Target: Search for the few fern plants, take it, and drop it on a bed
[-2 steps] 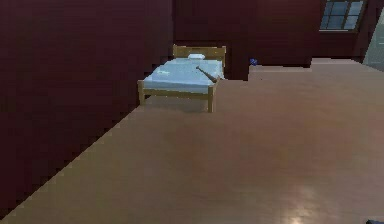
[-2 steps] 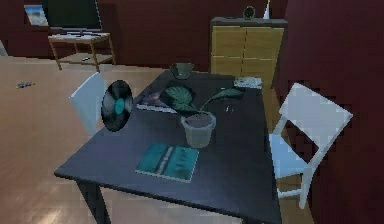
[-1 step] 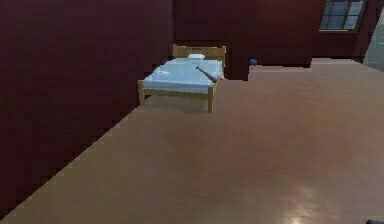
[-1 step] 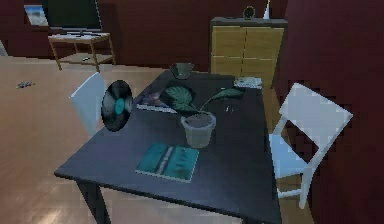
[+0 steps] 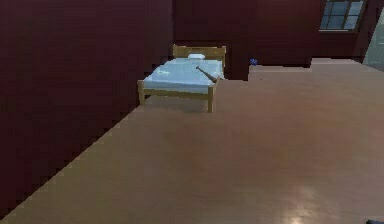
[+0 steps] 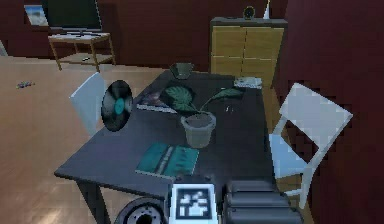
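Observation:
A fern-like plant [image 6: 197,110] with dark green leaves grows in a grey pot in the middle of the dark table [image 6: 120,150] in the arm side view. A second small dark pot [image 6: 183,70] stands at the table's far end. At the bottom edge, beside a white marker square [image 6: 195,203], is the gripper's dark body [image 6: 145,212]. Its far end is cut off, so I cannot tell whether it holds anything. In the forward view, a wooden bed [image 5: 185,78] with a pale cover and pillow stands against the dark red wall.
On the table lie a teal book [image 6: 168,160], a standing vinyl record [image 6: 118,103] and some papers [image 6: 248,82]. White chairs [image 6: 308,122] [image 6: 88,95] flank it. Behind are a yellow dresser [image 6: 244,45] and a TV [image 6: 72,14] on a stand. Open wooden floor [image 5: 250,150] leads to the bed.

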